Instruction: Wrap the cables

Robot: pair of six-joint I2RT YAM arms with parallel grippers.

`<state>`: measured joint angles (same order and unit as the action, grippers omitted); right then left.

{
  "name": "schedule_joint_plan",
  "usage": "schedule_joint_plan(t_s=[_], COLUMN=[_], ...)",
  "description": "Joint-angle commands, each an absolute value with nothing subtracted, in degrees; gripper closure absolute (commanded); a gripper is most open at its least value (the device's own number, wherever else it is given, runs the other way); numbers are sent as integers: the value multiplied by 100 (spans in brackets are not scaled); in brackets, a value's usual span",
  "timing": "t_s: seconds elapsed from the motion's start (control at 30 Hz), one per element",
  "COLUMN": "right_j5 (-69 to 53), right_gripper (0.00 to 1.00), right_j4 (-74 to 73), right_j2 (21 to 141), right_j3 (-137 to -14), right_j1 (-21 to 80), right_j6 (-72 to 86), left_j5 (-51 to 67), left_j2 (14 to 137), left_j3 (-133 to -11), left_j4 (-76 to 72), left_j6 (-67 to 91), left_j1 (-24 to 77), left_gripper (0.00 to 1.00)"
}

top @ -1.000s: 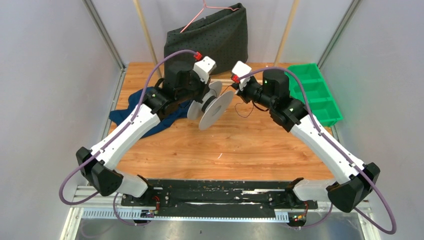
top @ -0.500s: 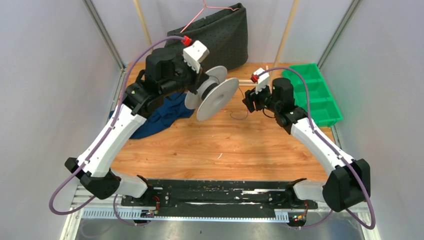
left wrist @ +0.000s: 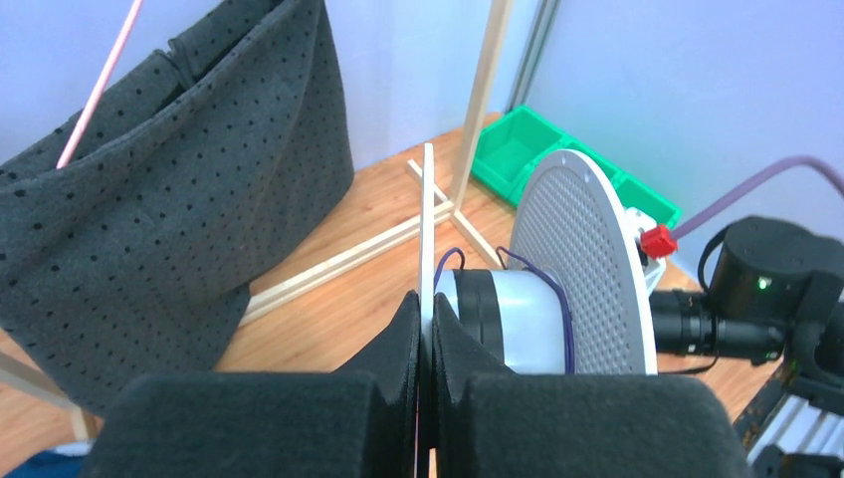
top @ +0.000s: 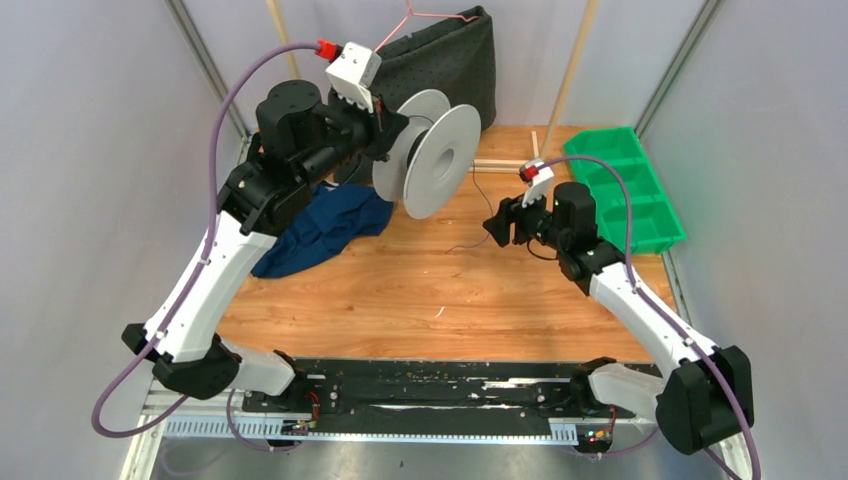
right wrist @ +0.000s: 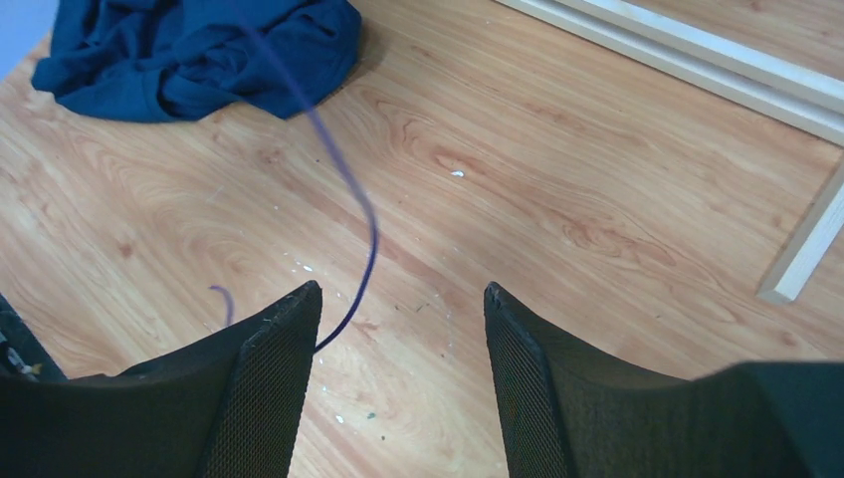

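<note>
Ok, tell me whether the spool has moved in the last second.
Yes: the spool has shifted toward the grey bag at the back.

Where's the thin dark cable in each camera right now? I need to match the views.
Top external: thin dark cable trails from the grey-white plastic spool toward the right arm's fingers.
Left wrist: cable looped around the spool hub, centre-right.
Right wrist: cable curves from the top down beside the fingers, centre-left.
Shared landmark: pale wooden slats on the table.
</note>
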<state>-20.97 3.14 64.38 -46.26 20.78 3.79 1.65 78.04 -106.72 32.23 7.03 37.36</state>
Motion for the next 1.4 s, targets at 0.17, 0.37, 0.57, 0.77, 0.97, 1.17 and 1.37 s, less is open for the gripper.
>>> schedule_joint_plan(t_s=[0.17, 0.37, 0.57, 0.77, 0.97, 1.17, 1.37], right_j5=[-2115, -1697, -1603, -1630, -1731, -1736, -1828], right_gripper=[35, 36, 37, 48, 48, 49, 53], right_j4=[924, 1472, 2112, 3175, 3562, 3905, 4152], right_j2=[6144, 6200, 6397, 6512, 6924, 7295, 7589], right_j3=[-4133, -3830, -3597, -3223, -3387, -3617, -3785], right_j1=[1986, 1986, 1986, 1982, 2012, 2070, 2108], right_j6=[1699, 2313, 3090, 3583, 3707, 3865, 4009], left_j5=[-196, -199, -312, -286, -251, -296, -341], left_j2=[7516, 7532, 7522, 7493, 7579, 7611, 7648], left_j3=[-10802, -10870, -10852, -10766, -10774, -10780, -10810], left_j4=[2262, 2258, 2281, 2121, 2094, 2102, 2130], left_j6=[1459, 1621, 1641, 1773, 1782, 1801, 1772], left_j1=[3753, 3753, 3757, 3760, 3759, 3759, 3764], left_gripper=[100, 100, 100, 100, 100, 100, 100])
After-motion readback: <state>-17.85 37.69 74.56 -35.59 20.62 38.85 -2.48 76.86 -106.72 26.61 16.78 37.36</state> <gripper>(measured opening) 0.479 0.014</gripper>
